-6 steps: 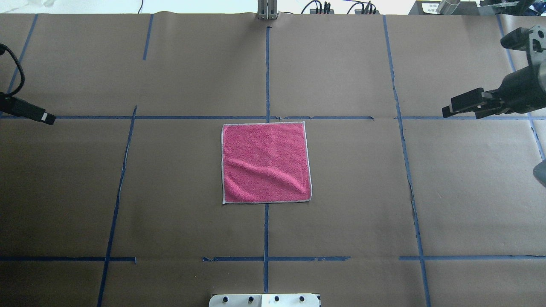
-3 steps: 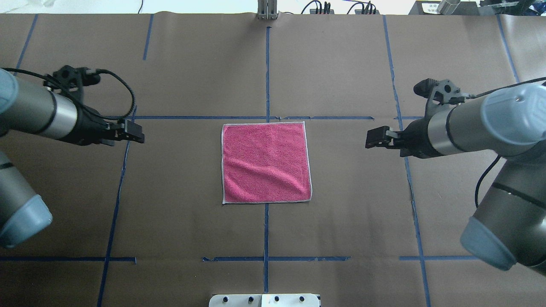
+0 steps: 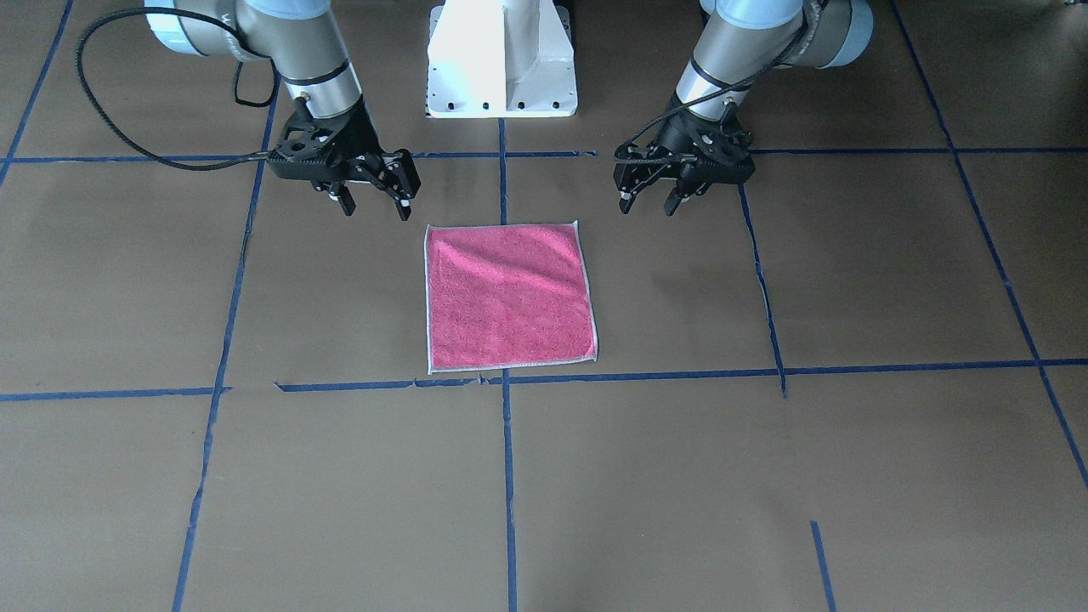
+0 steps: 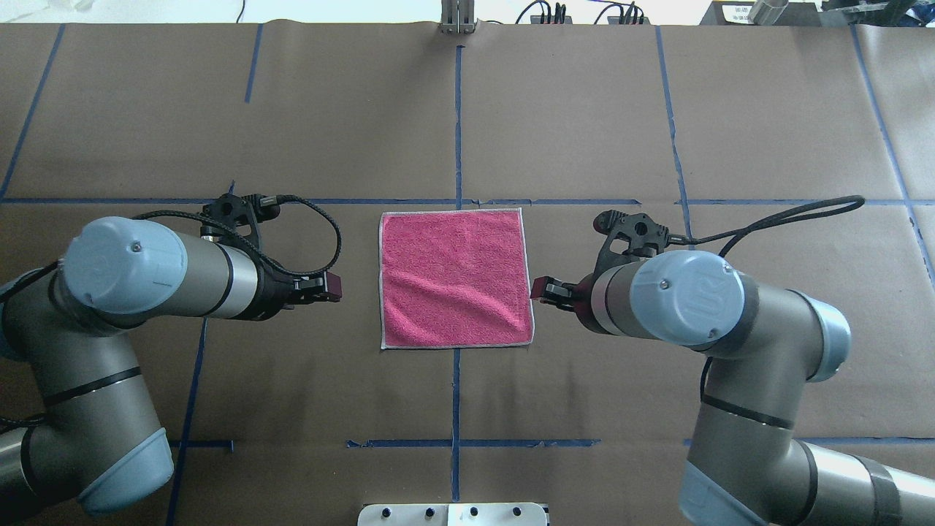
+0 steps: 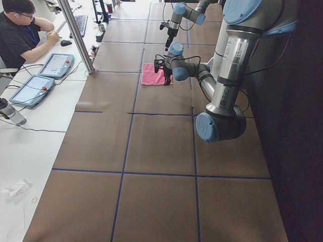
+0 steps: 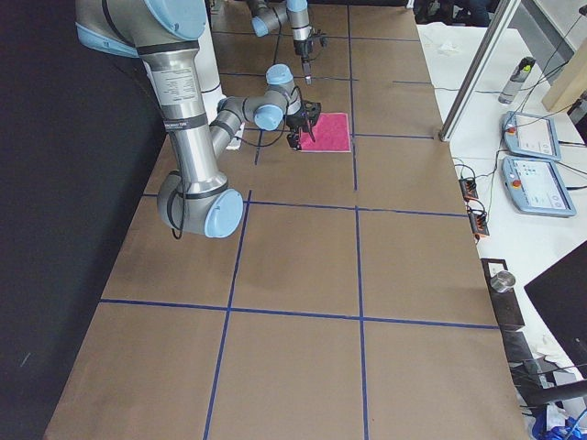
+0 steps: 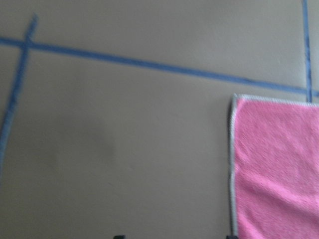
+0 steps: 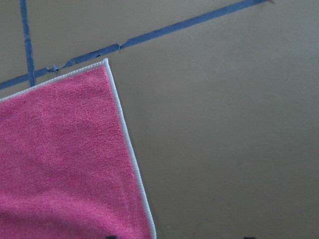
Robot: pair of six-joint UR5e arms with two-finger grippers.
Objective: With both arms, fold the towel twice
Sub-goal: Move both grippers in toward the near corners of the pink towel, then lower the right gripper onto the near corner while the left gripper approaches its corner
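I see the small square pink terry towel (image 4: 456, 277) lying flat in the middle of the brown paper table (image 4: 584, 109). My left black gripper (image 3: 648, 204) and right black gripper (image 3: 376, 209) hang beside it, one on each side, fingers spread wide, holding nothing.

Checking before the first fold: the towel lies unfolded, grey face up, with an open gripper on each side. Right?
No: the towel lies pink face up, as the overhead view shows. The left gripper and right gripper are open, one each side.
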